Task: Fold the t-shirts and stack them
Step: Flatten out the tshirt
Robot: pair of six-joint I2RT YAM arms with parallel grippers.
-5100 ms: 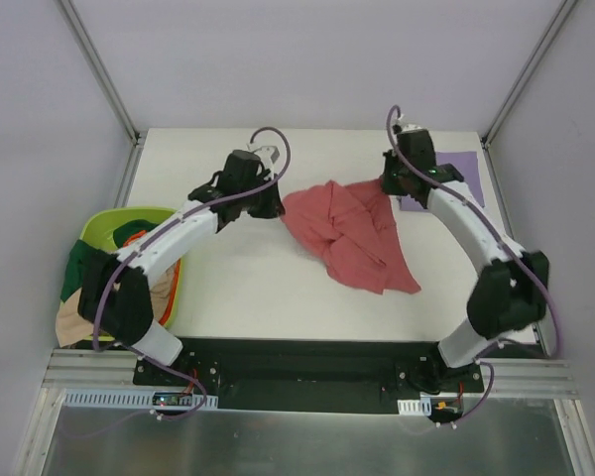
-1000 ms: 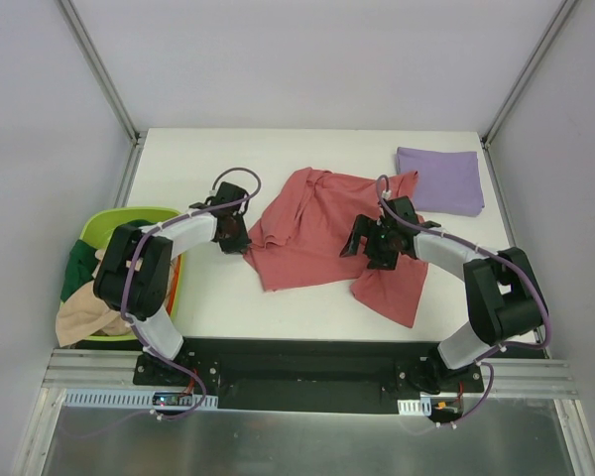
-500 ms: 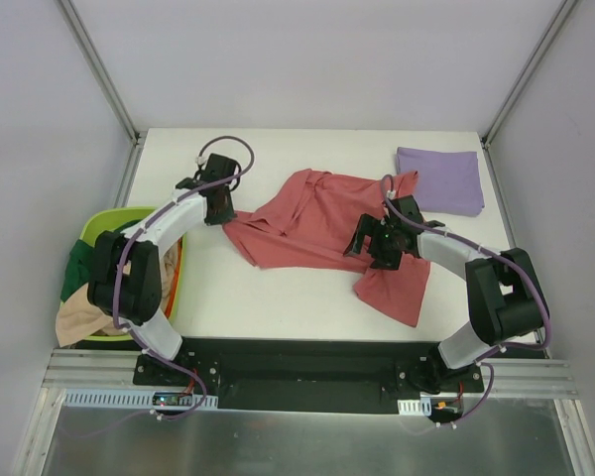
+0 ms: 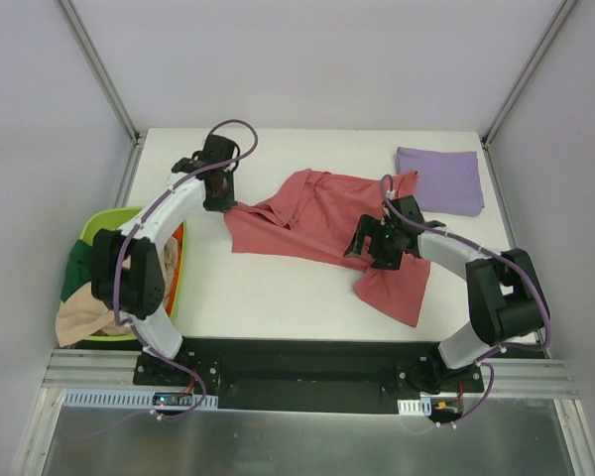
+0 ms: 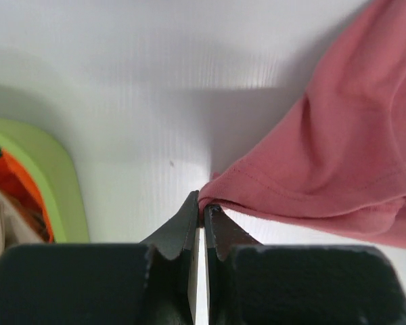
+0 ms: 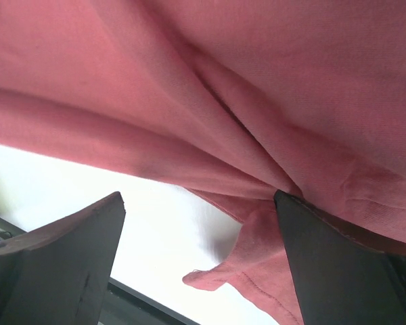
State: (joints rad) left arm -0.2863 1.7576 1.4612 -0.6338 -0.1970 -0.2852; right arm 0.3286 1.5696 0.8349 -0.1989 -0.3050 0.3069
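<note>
Bin: a green bin [image 4: 114, 216] sits off the desk's [image 4: 268, 297] left edge, heaped with clothes [image 4: 79, 317] in beige, dark green and orange; the left arm reaches across it.
Purple shirt: a purple shirt [image 4: 441, 180] lies folded flat at the far right corner of the desk, just beside a far tip of the red shirt.
Red shirt: the red shirt [image 4: 307, 223] lies rumpled across the middle of the desk, pulled out to the left in a long strip, with one flap trailing toward the near right.
In the way: the right arm lies over the red shirt's right part and hides some of it; loose folds bunch beneath it.
Left claw: the left claw [image 5: 203, 206] is at the far left of the desk, clenched on the shirt's left hem corner, with the fingers pinched together and only a sliver between them.
Right claw: the right claw [image 6: 199, 203] is spread wide and grips nothing; it is low over the folds near the shirt's middle right, and its right finger [image 6: 325, 244] meets the cloth.
</note>
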